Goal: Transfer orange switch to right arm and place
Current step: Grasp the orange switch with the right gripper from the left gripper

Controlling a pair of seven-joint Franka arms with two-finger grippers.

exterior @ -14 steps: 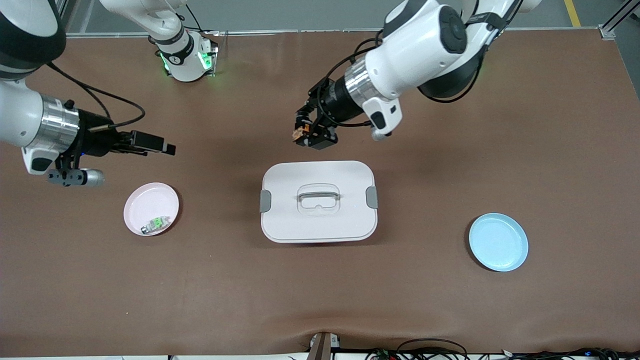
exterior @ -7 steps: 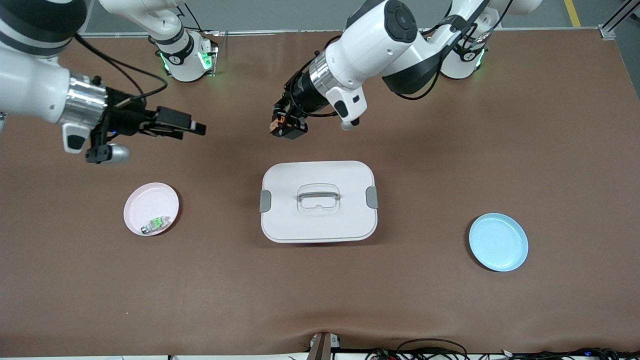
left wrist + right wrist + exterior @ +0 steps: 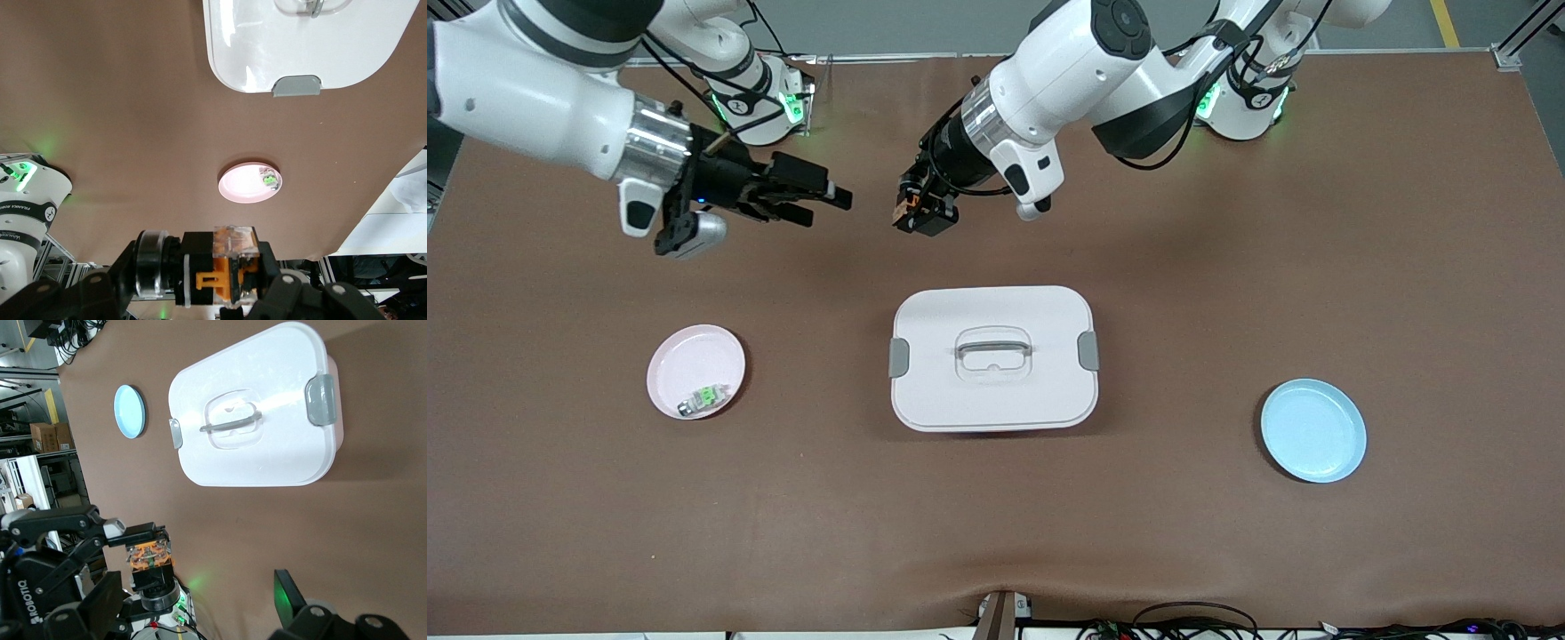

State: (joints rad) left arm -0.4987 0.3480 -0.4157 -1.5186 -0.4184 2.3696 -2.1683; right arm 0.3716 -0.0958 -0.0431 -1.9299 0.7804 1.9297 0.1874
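Aloft, left hand [image 3: 907, 212]: I pinch the orange switch [image 3: 897, 212] above bare table [image 3: 1227, 267].
Right hand [image 3: 831, 197]: spread wide, level with it, just apart.
Count: two plates, pink plate [image 3: 685, 356] holding one green switch [image 3: 709, 395]; one white lidded box [image 3: 993, 357].

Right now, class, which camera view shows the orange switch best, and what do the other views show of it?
The left wrist view: the orange switch fills the foreground, clamped in the left tool, its orange face clear. The right wrist view shows it smaller, from farther off. The front view shows only an orange speck at the tool.
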